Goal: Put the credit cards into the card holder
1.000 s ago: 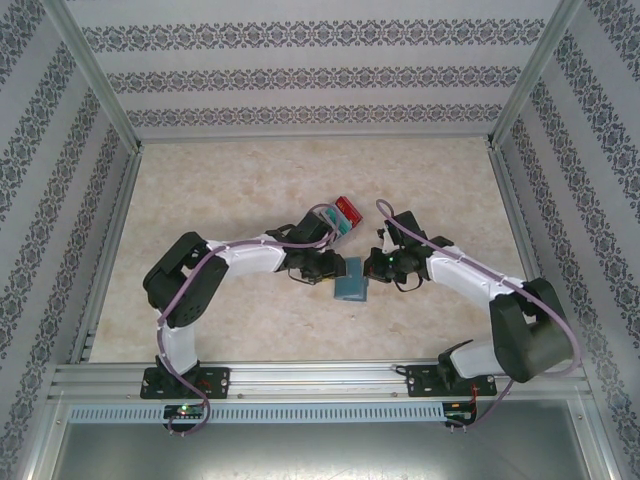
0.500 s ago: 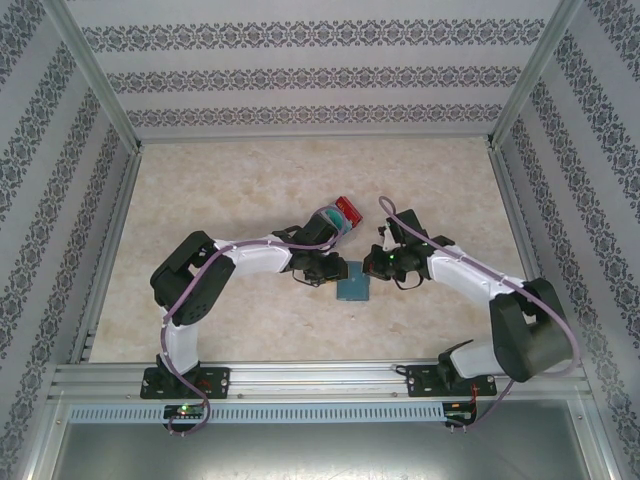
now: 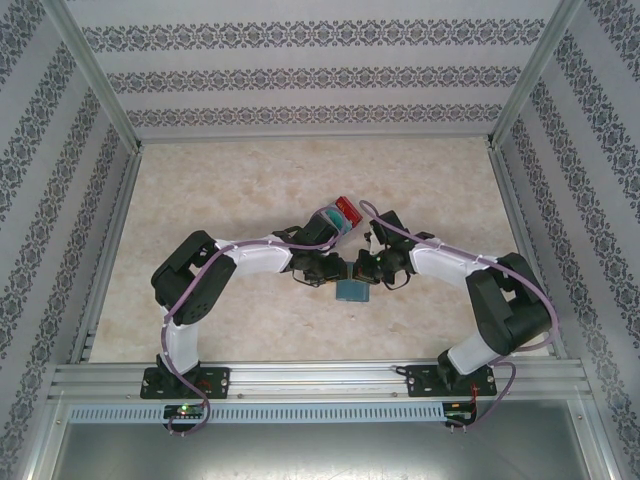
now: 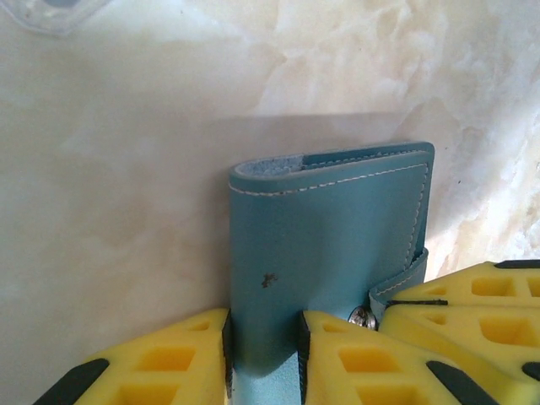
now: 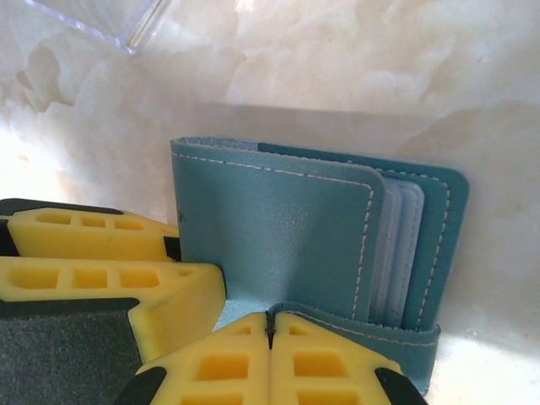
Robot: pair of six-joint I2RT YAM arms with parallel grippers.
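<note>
Tabletop (image 3: 230, 190) middle, towards the front edge: the card holder (image 3: 352, 290) stands there folded. Your right arm swung in over the last second. The left gripper (image 4: 263, 354) has narrowed and now clamps the holder's body. The right gripper (image 5: 270, 354) is fully closed, apparently pinching the snap strap, so you look set to pull it open. The clear box (image 3: 337, 215) just behind holds the credit cards (image 3: 346, 209).

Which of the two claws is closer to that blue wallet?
Left, narrowly. The left gripper straddles an edge of the card holder, clamping it. The right gripper, jaws shut, sits at the snap strap on the opposite side; contact there is unclear.
</note>
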